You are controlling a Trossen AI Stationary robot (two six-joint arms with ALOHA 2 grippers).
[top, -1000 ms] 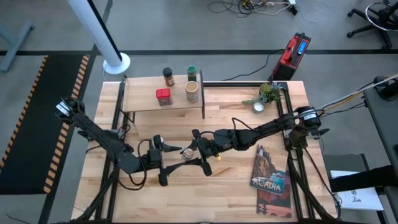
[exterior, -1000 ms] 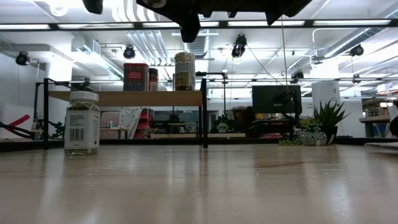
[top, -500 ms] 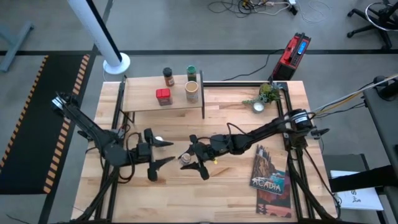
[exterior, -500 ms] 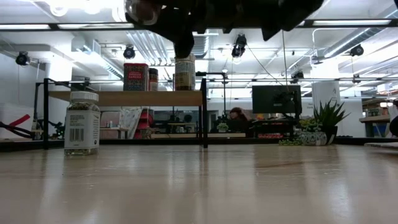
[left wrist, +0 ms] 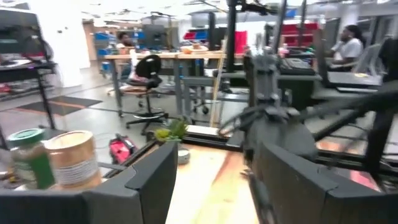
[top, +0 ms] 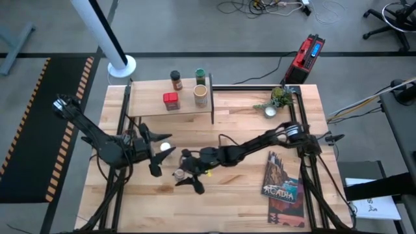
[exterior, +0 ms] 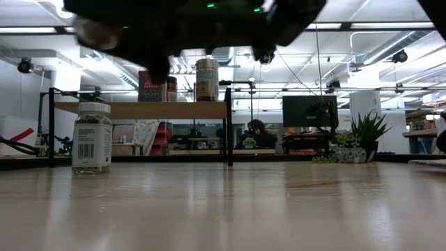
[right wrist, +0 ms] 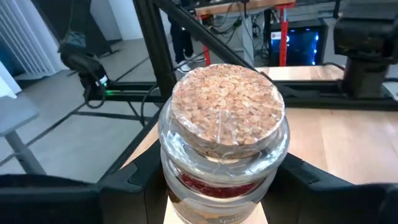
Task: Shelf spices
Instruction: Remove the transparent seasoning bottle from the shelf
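Observation:
My right gripper (top: 184, 173) is shut on a cork-stoppered glass jar (right wrist: 225, 134) with red contents, above the table's middle. A white-capped clear jar (top: 166, 148) stands on its base on the table (exterior: 91, 137). My left gripper (top: 155, 153) is open just left of it, fingers apart with nothing between them (left wrist: 211, 180). The shelf (top: 148, 104) at the far side carries a red tin (top: 170, 100), a tan canister (top: 200, 95), a dark-capped brown jar (top: 175, 80) and a green-lidded jar (top: 200, 76). My right gripper pinches the glass body of the jar (right wrist: 180, 186) between its two fingers, below the cork stopper (right wrist: 227, 106). The fingers come roughly level from the table's right. The jar sits upright, cork up, and no part of it shows on the table in the low view.
A small green plant in a dark pot (top: 276, 101) stands at the far right. The Acadia book (top: 283, 185) lies at the near right. Bare tabletop lies along the near edge (top: 195, 211). People and desks show in the room beyond.
My right gripper has carried the cork-stoppered jar toward the table's left and near edges, upright. My left gripper has drawn back toward the left edge, away from the white-capped jar, which has stayed in place.

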